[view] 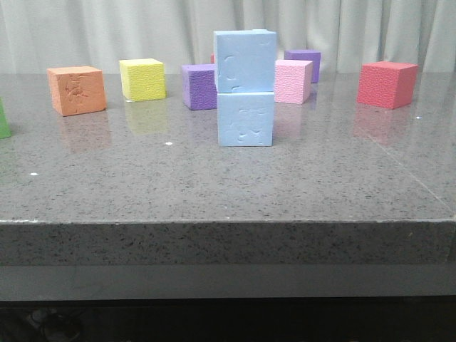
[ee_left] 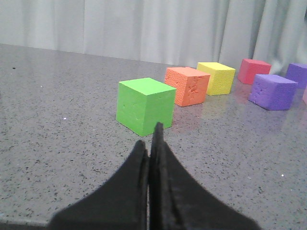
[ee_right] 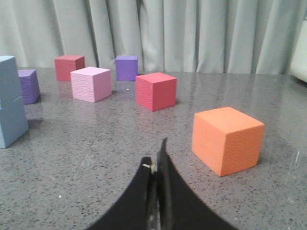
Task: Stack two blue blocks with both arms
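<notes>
Stack looks done: upper blue block (view: pixel 245 61) sits on lower blue block (view: pixel 245 119), mid-surface, centre of the front view, just near of the purple cube (view: pixel 199 86) and pink cube (view: pixel 293 80). Top one is offset slightly left and a touch rotated, but its base is seated on the lower block.

Look: pale sky-blue foam, pebbled faces with shallow dents and puzzle-like creases.

Handling, my read: light, soft, compressible, grippy texture, not fragile. If a re-grip is needed, take the top block on two opposite side faces around mid-height, light squeeze. Too much force will dent it, and a sideways nudge could shift the stack.

Left gripper (ee_left: pixel 152 143): fingers pressed together, nothing held, low over the grey surface (view: pixel 142 185) near the green cube (ee_left: pixel 144 105), well left of the stack.

Right gripper (ee_right: pixel 158 165): fingers closed, empty, near the orange cube (ee_right: pixel 228 139), well right of the stack, which shows at the edge of its view.
</notes>
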Controlling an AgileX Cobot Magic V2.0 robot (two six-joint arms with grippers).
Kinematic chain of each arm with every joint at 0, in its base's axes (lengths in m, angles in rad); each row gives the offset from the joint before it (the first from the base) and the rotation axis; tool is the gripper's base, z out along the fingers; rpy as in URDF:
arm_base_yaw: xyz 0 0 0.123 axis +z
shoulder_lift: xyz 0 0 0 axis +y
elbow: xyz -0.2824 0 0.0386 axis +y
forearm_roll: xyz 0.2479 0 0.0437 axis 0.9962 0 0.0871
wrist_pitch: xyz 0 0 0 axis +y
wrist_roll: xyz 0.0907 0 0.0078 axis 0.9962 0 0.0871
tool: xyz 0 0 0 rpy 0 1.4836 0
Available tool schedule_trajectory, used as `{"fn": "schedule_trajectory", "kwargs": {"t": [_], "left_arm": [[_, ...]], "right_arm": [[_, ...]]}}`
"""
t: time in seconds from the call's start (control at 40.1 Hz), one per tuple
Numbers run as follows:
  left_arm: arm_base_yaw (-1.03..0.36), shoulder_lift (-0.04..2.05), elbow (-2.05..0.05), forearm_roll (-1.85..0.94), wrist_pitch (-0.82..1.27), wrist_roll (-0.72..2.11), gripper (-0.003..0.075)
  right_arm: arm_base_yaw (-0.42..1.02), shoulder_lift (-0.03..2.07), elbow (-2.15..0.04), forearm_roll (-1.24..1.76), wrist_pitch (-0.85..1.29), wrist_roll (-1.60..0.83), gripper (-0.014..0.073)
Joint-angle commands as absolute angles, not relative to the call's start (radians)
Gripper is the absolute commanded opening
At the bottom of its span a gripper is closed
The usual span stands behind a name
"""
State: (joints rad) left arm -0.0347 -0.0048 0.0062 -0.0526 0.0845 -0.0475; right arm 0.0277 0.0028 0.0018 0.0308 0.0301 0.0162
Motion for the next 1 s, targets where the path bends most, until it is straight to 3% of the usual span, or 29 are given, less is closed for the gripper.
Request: {"fn": "schedule_trajectory", "kwargs": {"t": [0.0, 0.972], "left_arm": [[-0.036, -0.029, 0.043, -0.056, 0.000, -0.050, -0.0018], [-0.036, -0.029, 0.043, -0.056, 0.000, -0.050, -0.0018]], "right_arm": [[0.009, -0.017, 0.011, 0.033, -0.094, 0.020, -0.0069], [-0.009, -0.029, 0.027, 0.034, -0.094, 0.020, -0.0069]]}}
